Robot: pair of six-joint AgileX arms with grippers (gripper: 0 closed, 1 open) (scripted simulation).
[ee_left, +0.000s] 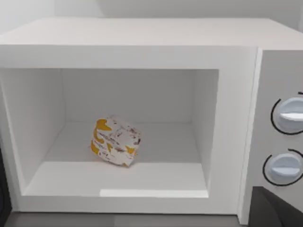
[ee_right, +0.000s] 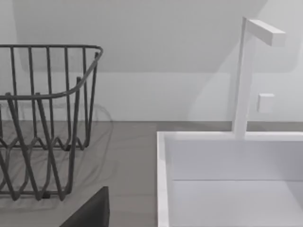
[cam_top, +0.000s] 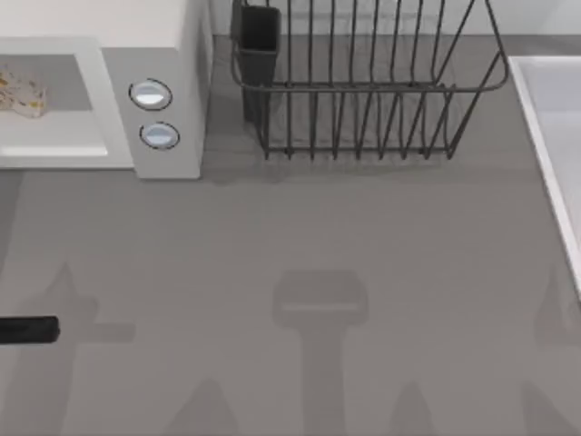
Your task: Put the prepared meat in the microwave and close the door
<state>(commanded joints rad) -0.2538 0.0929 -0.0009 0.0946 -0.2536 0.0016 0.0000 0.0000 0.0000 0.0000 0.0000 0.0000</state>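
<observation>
**Meat sits inside open microwave**

The meat (ee_left: 115, 141) lies tilted on the floor of the microwave (ee_left: 142, 52), whose cavity stands open. Neither claw's grip can be told. A wire rack (cam_top: 363, 91) and white sink (ee_right: 227, 179) share the grey counter (cam_top: 300, 236).
</observation>
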